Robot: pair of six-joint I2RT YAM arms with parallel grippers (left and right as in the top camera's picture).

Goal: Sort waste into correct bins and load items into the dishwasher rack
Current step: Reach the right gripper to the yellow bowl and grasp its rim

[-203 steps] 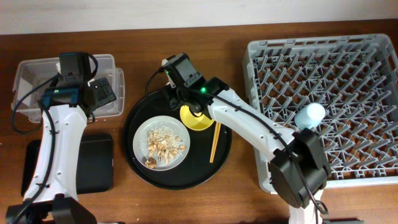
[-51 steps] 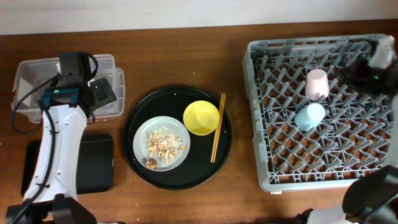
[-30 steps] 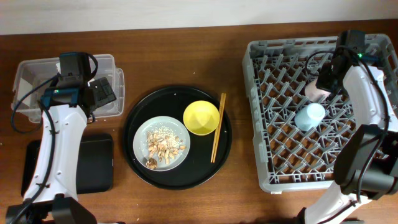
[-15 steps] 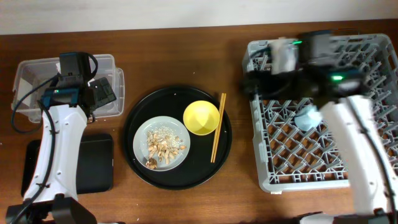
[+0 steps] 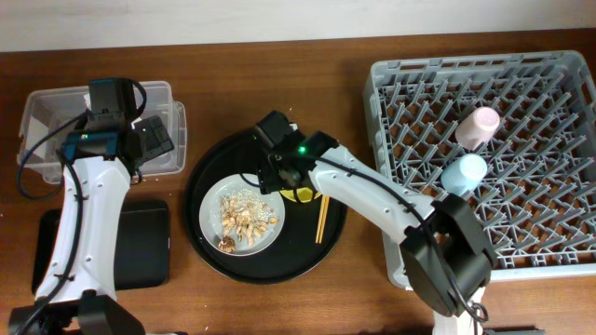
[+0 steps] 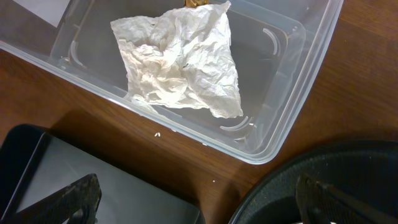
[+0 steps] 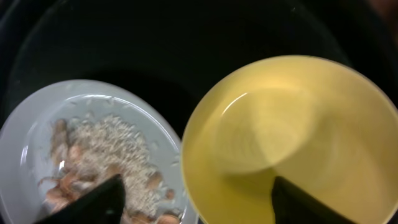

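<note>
Clear tub (image 6: 286,93), white label (image 6: 37,7), crumpled wrapper (image 6: 180,62) inside

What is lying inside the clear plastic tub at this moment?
A crumpled white wrapper lies in the clear tub. A gold scrap peeks behind it; the rest is cut off.

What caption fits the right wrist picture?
Right gripper, open, above a round yellow bowl and a grey round plate of tan food scraps on a round black tray.

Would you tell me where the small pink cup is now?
Overhead, the small pink cup lies in the large grey pegged rack, upper right, beside the small light-blue cup.
</note>
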